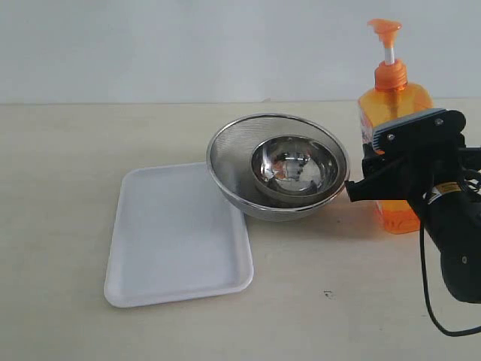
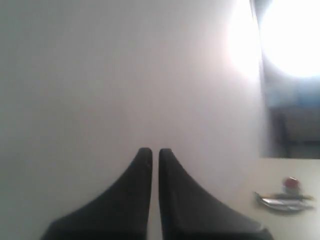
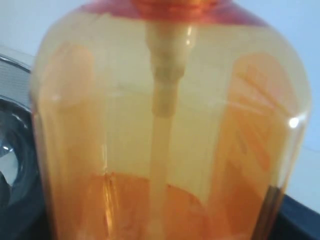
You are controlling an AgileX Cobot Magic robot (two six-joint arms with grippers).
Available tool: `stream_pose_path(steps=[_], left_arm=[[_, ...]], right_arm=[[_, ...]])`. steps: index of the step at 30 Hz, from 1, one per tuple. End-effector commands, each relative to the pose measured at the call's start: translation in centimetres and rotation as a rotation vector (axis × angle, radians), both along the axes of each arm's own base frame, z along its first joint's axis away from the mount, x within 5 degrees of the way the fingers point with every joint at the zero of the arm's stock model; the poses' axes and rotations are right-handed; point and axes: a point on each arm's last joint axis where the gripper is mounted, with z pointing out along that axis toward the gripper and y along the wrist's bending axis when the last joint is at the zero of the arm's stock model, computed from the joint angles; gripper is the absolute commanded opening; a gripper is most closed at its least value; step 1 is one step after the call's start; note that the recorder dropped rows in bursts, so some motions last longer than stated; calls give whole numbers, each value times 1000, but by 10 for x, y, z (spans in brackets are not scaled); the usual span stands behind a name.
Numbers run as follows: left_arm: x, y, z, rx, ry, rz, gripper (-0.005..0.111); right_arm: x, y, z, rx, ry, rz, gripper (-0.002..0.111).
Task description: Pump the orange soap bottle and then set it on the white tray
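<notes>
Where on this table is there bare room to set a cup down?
Bare table lies left of the flat white foam tray, and in front of the round steel bowls. The right is crowded: tall orange soap bottle held in the black claw.

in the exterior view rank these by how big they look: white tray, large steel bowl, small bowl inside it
1. white tray
2. large steel bowl
3. small bowl
The tray sits nearer the camera, which may flatter it.

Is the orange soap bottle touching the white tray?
Apart. The exterior view shows the orange soap bottle standing right of the steel bowls, the white tray left of them.
</notes>
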Motion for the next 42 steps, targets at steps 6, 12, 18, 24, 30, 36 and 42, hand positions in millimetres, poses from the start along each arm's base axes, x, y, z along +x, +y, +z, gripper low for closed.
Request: stream_pose_path(steps=[6, 12, 18, 24, 30, 36, 42], left_arm=[[18, 40, -5, -56, 230, 706, 5], [20, 57, -33, 129, 503, 913, 5], [16, 54, -33, 54, 553, 849, 5], [16, 52, -33, 39, 568, 827, 5], [16, 52, -32, 37, 563, 825, 5], [15, 54, -35, 49, 588, 838, 5], [14, 59, -32, 93, 530, 892, 5]], right_arm=[[2, -1, 15, 3, -128, -10, 0], [2, -1, 15, 3, -128, -10, 0], [2, -1, 15, 3, -128, -10, 0], [2, -1, 15, 3, -128, -10, 0], [2, -1, 15, 3, -128, -10, 0], [2, -1, 15, 3, -128, -10, 0], [2, -1, 15, 3, -128, -10, 0]])
